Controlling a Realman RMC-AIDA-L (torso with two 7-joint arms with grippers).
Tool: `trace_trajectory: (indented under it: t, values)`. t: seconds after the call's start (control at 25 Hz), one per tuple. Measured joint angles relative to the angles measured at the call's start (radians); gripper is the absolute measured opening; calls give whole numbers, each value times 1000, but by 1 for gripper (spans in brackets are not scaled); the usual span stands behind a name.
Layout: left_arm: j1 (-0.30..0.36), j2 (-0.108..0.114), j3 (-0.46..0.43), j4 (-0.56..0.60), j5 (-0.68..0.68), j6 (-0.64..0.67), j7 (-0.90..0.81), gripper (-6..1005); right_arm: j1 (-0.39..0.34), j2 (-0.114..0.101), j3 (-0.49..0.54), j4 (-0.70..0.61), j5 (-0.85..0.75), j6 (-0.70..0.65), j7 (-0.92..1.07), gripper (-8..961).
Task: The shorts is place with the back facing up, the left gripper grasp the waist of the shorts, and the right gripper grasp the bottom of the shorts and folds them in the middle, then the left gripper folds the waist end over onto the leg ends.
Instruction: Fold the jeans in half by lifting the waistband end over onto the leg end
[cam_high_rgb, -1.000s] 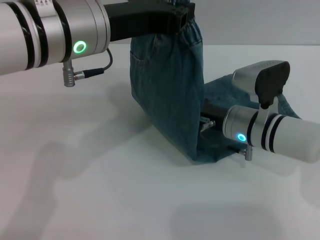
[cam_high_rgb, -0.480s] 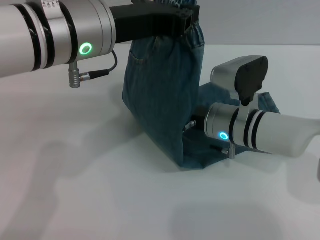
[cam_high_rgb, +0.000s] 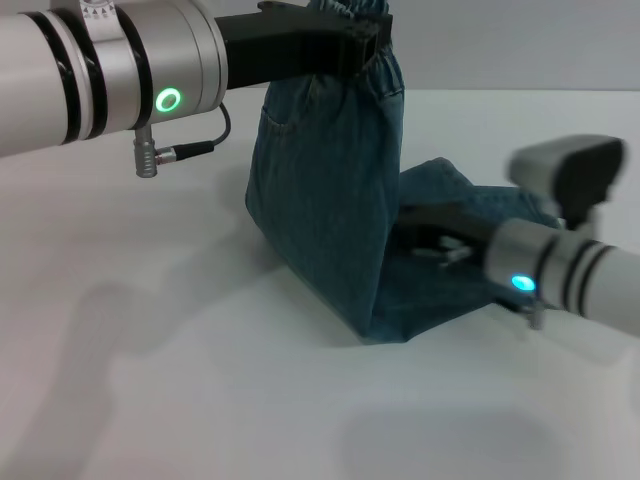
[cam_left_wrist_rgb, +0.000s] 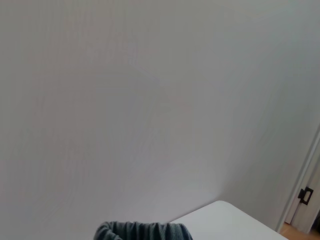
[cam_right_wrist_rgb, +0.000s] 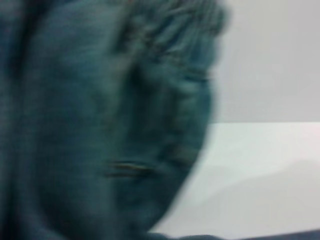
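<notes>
The blue-green denim shorts (cam_high_rgb: 330, 190) hang from the raised left gripper (cam_high_rgb: 362, 42), which is shut on the ruffled waist (cam_high_rgb: 358, 12). The cloth drops to a fold on the table (cam_high_rgb: 375, 325), and the leg part (cam_high_rgb: 440, 285) lies flat to the right. My right gripper (cam_high_rgb: 425, 232), with the blue ring, hovers low over that flat part, just right of the hanging cloth. The left wrist view shows the waist ruffle (cam_left_wrist_rgb: 145, 232) before a wall. Blurred denim (cam_right_wrist_rgb: 100, 125) fills most of the right wrist view. The leg hems are hidden behind the right arm.
The white table (cam_high_rgb: 180, 380) stretches to the left and front of the shorts. A grey wall (cam_high_rgb: 520, 40) stands behind it. A table corner (cam_left_wrist_rgb: 225, 220) and a door edge (cam_left_wrist_rgb: 305, 200) show in the left wrist view.
My right arm has drawn back to the right, away from the fold, uncovering more of the flat leg part. The left gripper still holds the waist up at about the same height.
</notes>
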Motion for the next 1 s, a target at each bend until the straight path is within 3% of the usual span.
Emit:
trace_trajectory:
  t: [0.2, 0.52, 0.64, 1.0]
  values:
    - [-2, 0, 13, 11, -7, 10, 12, 56, -97, -14, 144, 31, -1, 6, -117, -1]
    - [-9, -1, 74, 51, -85, 47, 66, 57, -260, -12, 350, 132, -81, -16, -210, -2]
    - [-15, -1, 94, 51, -87, 57, 67, 57, -303, -4, 372, 180, -117, -18, -200, -2]
    - [-33, -1, 183, 93, -95, 144, 69, 57, -343, 0, 397, 193, -134, -36, -197, -1]
